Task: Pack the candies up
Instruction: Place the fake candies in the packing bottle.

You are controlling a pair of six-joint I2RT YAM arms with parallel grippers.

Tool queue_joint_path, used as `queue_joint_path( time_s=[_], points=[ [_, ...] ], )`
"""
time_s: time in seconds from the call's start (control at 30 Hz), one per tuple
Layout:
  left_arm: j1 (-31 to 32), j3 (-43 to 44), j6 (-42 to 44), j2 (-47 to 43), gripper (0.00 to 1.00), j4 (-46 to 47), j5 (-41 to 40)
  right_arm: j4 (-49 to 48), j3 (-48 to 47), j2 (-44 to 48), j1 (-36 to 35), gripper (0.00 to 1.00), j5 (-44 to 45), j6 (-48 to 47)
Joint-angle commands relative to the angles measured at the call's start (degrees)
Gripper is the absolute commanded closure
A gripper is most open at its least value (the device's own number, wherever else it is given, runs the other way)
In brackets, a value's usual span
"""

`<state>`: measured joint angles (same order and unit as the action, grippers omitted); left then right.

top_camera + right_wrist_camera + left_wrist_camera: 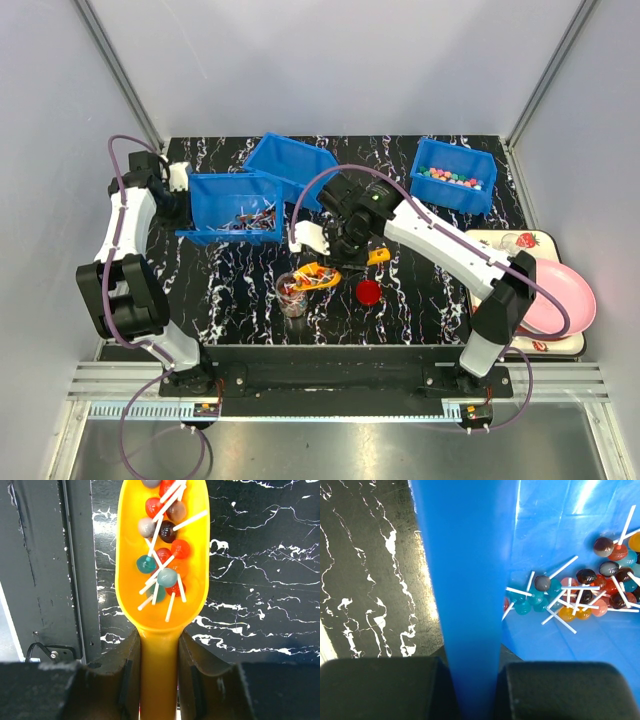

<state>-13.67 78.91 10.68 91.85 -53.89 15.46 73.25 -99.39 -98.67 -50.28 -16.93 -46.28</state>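
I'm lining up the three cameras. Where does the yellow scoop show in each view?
Top external: yellow scoop just left of centre, beside the clear jar.
Left wrist: not in it; the blue bin and candies.
Right wrist: centre, running up from the right gripper, shut on its handle.
Shared landmark: the black marbled table, in all three.

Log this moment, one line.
left gripper shut on blue plastic bin wall | right gripper holding yellow plastic scoop | loaded with lollipops

What was there
Three blue bins [205, 195] [285, 160] [447, 197], one yellow scoop [202, 570], one red lid [368, 291], one clear cup [291, 297], one pink plate [560, 290], uncounted candies [542, 583].
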Motion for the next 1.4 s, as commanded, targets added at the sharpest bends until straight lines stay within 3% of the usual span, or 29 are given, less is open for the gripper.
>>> queue_joint_path(
  time_s=[0.0,1.37],
  points=[
    [-0.5,0.2,-0.5,-4.0,1.00,3.2,5.3,1.1,-3.6,-0.6,-0.9,1.00,0.9,-0.8],
    [-1.3,-1.4,0.2,-3.9,1.00,4.1,6.2,7.5,-9.5,-3.8,-4.1,1.00,8.0,-2.6]
  ],
)
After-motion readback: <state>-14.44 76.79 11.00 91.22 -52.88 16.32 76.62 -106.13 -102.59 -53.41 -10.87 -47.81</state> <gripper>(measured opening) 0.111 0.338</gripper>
